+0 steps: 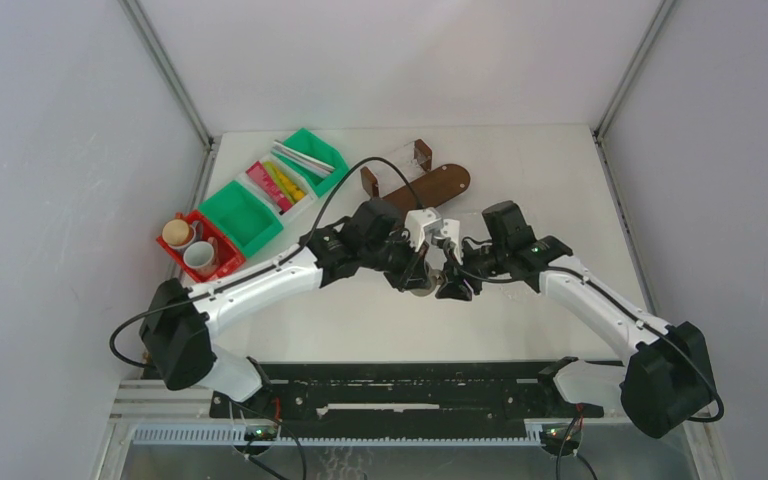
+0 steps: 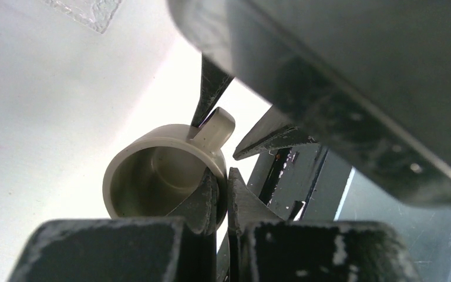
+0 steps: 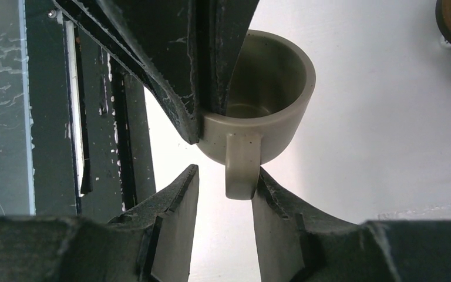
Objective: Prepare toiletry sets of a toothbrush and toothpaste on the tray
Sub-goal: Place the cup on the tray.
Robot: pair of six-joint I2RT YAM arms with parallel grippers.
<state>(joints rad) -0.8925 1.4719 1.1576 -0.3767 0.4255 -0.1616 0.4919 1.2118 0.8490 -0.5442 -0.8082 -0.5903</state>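
**Mug caught between two tools at mid-bench**

A single brown-grey mug (image 3: 252, 132) hangs over the middle of the bench (image 1: 520, 160), well short of the wooden tray (image 1: 438, 186). The left tool (image 2: 222, 197) is clamped on its wall, one finger inside the rim and one outside. The right tool (image 3: 226, 173) stands parted, its jaws on either side of the mug's handle (image 3: 242, 170) without gripping it.

The risk lies in the exchange. If the left tool lets go before the right one has closed, the mug would likely drop to the bench. The handle is narrow, and a grip there alone could let the mug swing or twist. The fingers of both tools also crowd the same small spot, so a closing jaw might strike the other tool or nudge the mug out of its thin pinch on the rim.

The count:
- One mug is in hand.
- Two more cups (image 1: 175, 232) sit in the red bin (image 1: 222, 262) at the left.
- Four bins stand in a row: one red, two green and one white.
- The far green bin (image 1: 328, 152) holds white toothbrushes (image 1: 300, 157), too close together to count.
- The white bin (image 1: 300, 205) holds several tubes (image 1: 278, 182), their number unclear.
- There is one tray, with one clear container (image 1: 405, 157) just beside it.
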